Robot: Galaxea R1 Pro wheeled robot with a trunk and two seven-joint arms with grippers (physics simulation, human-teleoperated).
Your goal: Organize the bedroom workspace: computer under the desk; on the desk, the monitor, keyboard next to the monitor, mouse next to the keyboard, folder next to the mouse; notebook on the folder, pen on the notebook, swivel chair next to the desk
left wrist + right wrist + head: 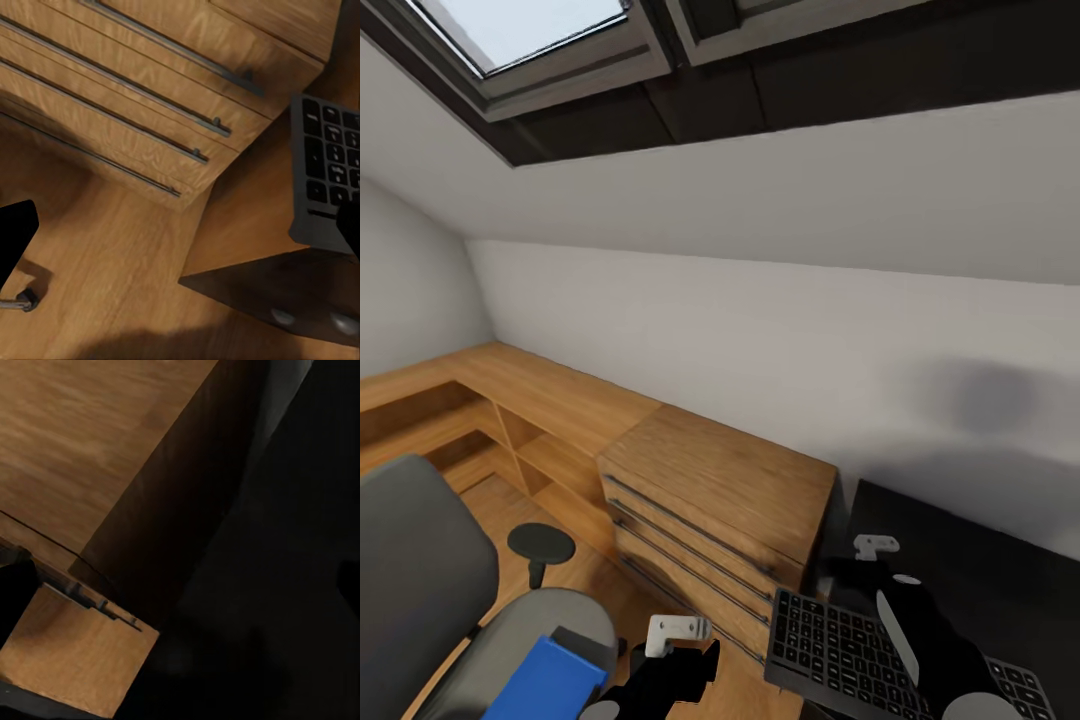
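The grey swivel chair (pixel 420 590) stands at the lower left with the blue folder (pixel 550 680) on its seat. The black keyboard (pixel 830 640) lies at the left end of the black desk (pixel 980 560), its corner jutting past the edge. In the left wrist view the keyboard (pixel 330 172) sits above the desk's drawer unit (pixel 277 315). My right gripper (pixel 857 572) hovers over the desk just beyond the keyboard, and the right gripper (pixel 180 581) is open and empty. My left gripper (pixel 695 665) hangs over the floor between chair and desk, and the left gripper (pixel 180 229) is also open.
A light wooden chest (pixel 730 480) with long bar handles stands against the desk's left side. Low wooden shelving (pixel 510 410) runs along the wall to the left. A sloped white wall with a skylight (pixel 530 30) rises behind. One chair armrest (pixel 540 545) sticks out toward the chest.
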